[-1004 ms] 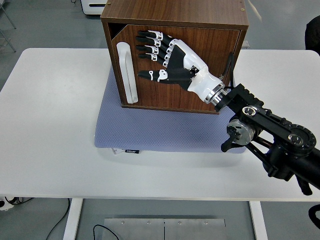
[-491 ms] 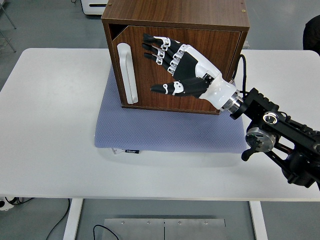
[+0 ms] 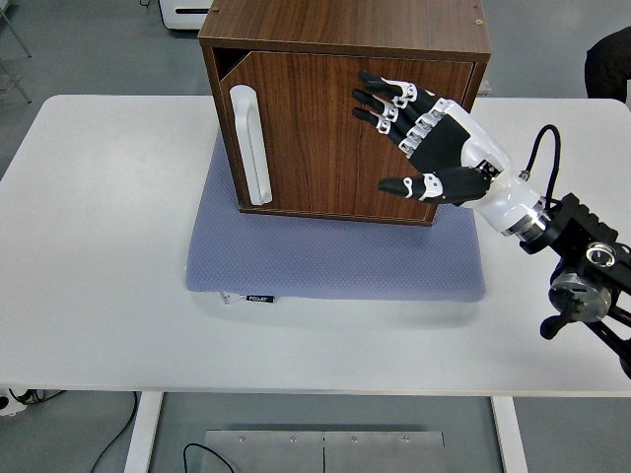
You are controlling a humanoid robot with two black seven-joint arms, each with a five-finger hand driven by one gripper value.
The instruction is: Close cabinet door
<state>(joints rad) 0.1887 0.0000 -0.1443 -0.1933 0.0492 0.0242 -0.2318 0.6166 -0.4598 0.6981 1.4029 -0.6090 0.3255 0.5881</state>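
From the head view you see your right hand (image 3: 426, 143), fingers spread and holding nothing, in front of the right part of the cabinet door (image 3: 325, 133), which looks nearly flush though a sliver of gap shows top left, the cabinet (image 3: 345, 30) standing on a blue mat (image 3: 325, 261) mid-table.

Only print in view: small black tag (image 3: 260, 297) w/ white lettering, sewn at front edge of the blue-grey mat (image 3: 325, 261). Too small to read, chars not resolvable. No legible text, nos. or signs on the cabinet (image 3: 335, 108), its door (image 3: 315, 138), the table (image 3: 99, 246), or the right hand (image 3: 424, 143).
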